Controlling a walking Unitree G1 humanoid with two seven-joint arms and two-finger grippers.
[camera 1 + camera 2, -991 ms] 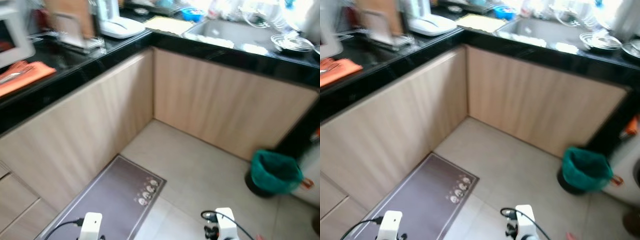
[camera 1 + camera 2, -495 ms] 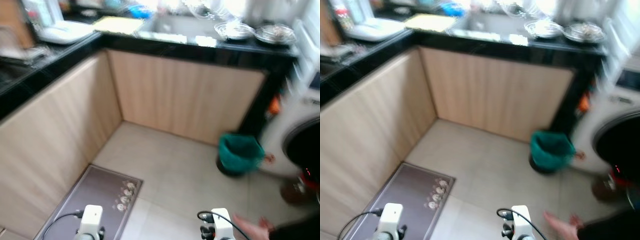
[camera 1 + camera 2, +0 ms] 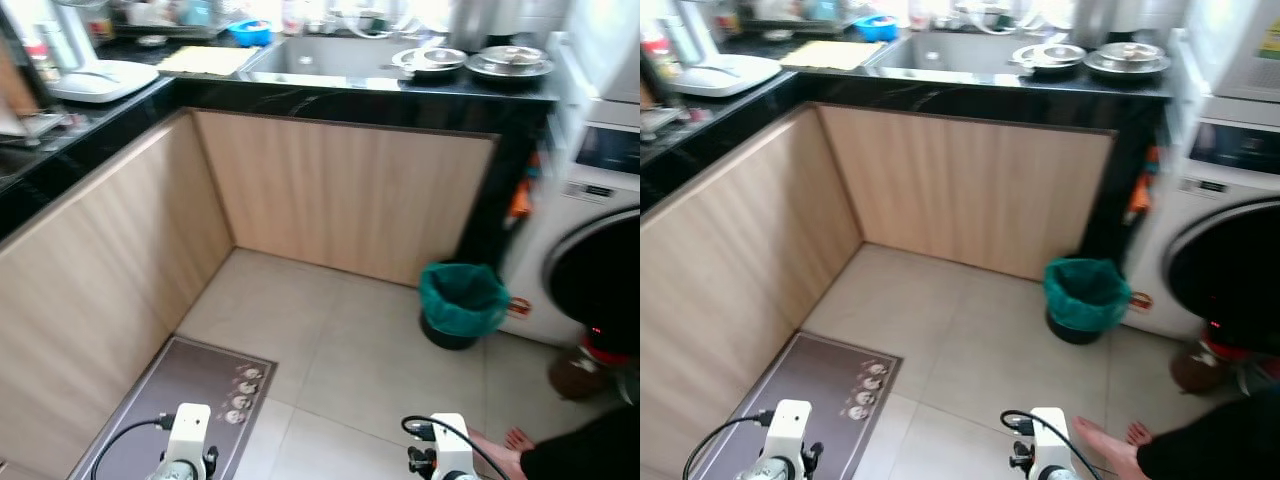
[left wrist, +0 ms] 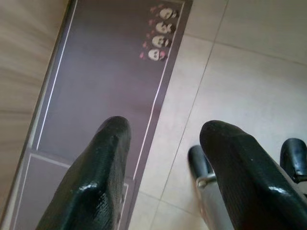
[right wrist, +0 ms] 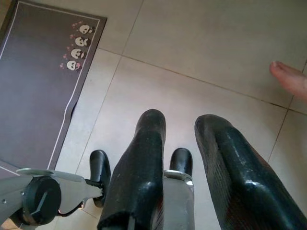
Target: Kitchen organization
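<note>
Both arms hang idle: left end effector [image 4: 165, 143] and right end effector [image 5: 182, 134] spread open, empty, over the floor [image 3: 380, 350]. The mat [image 3: 190, 400], lower left, runs along the cabinets; the bin [image 3: 460, 305], perhaps lined, sits centre right.

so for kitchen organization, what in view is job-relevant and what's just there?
Likely job-relevant (a guess, nothing is in hand):
- counter
- sink
- metal dishes
- blue bowl
- cutting board
- left gripper and right gripper, both open, hanging over the floor

Just there:
- green bin
- floor mat
- washing machine
- person's bare foot
</note>
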